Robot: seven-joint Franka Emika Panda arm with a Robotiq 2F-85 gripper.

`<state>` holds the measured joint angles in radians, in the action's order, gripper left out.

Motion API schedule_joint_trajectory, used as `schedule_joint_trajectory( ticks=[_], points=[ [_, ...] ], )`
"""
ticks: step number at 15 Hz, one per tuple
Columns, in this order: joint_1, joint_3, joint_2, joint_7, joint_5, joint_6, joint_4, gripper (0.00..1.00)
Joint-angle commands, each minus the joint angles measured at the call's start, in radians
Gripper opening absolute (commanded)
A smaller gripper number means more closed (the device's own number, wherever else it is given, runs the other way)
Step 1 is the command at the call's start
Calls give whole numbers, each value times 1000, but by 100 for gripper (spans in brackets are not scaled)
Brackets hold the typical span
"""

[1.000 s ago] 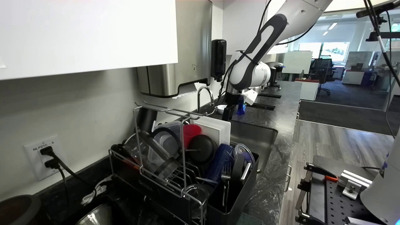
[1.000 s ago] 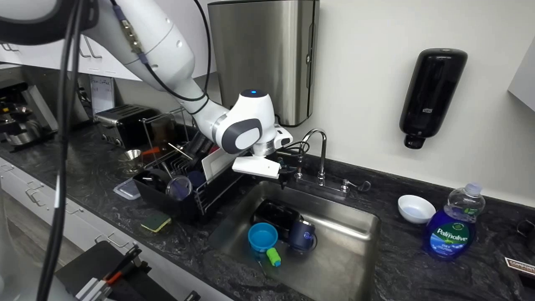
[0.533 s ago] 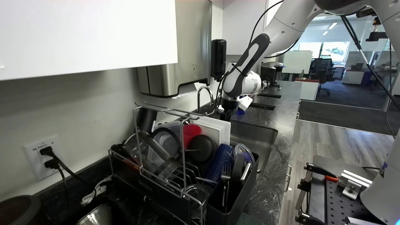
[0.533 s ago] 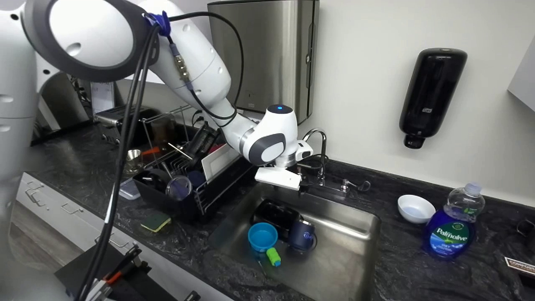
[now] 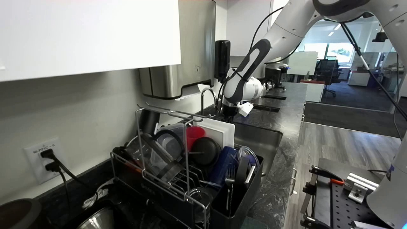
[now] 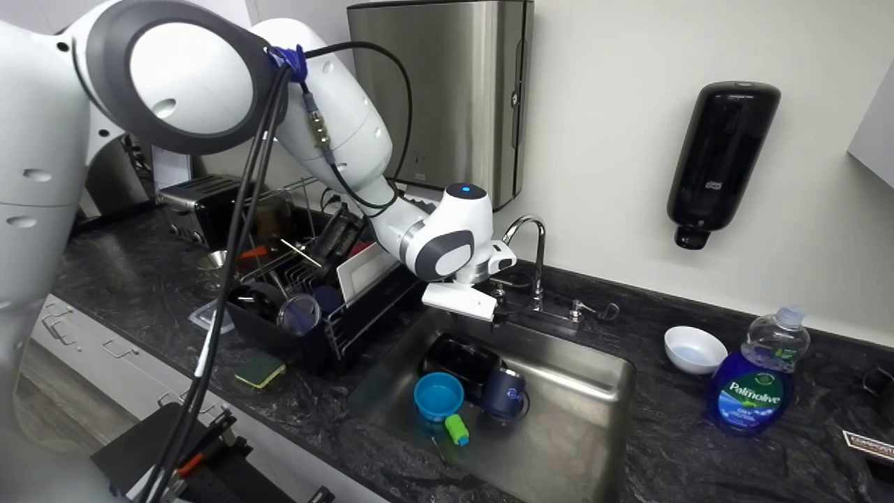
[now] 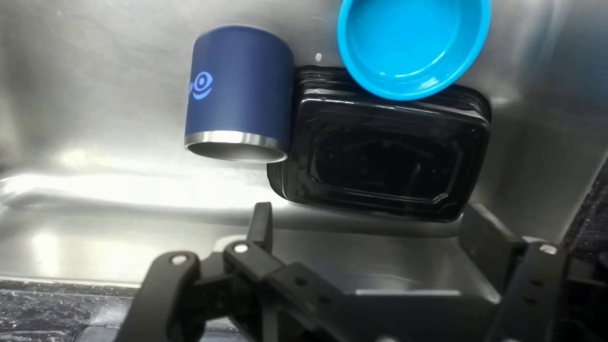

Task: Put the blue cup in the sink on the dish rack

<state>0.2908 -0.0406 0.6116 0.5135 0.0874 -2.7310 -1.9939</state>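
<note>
The blue cup (image 7: 240, 90), navy with a steel rim and a light logo, lies on its side in the grey metal sink (image 7: 114, 109). It also shows in an exterior view (image 6: 504, 392) against a black container (image 6: 457, 363). My gripper (image 7: 368, 209) is open above the faucet side of the sink, nothing between its fingers. In the wrist view the cup lies ahead of the left finger, apart from it. The gripper's fingers are mostly hidden in both exterior views. The black dish rack (image 5: 151, 190) stands beside the sink, filled with dishes.
A light-blue bowl (image 6: 438, 396) touches the black container in the sink, near a green-handled item (image 6: 457, 429). The chrome faucet (image 6: 538, 258) rises close to the gripper. A white bowl (image 6: 695, 349), soap bottle (image 6: 754, 377) and sponge (image 6: 260, 371) sit on the counter.
My arm has swung over the sink, away from the rack, and come lower, with a slight shift back lately. The gripper has stayed open. The cup has not moved.
</note>
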Motion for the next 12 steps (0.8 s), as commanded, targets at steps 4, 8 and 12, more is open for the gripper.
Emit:
schedule_joint_trajectory(
  ticks=[4,8,12],
  points=[
    [47,-34,41,1,-5,11,17,100],
    [76,-54,79,20,1,-9,26,100],
    [121,-98,119,45,8,-55,39,100]
  ],
)
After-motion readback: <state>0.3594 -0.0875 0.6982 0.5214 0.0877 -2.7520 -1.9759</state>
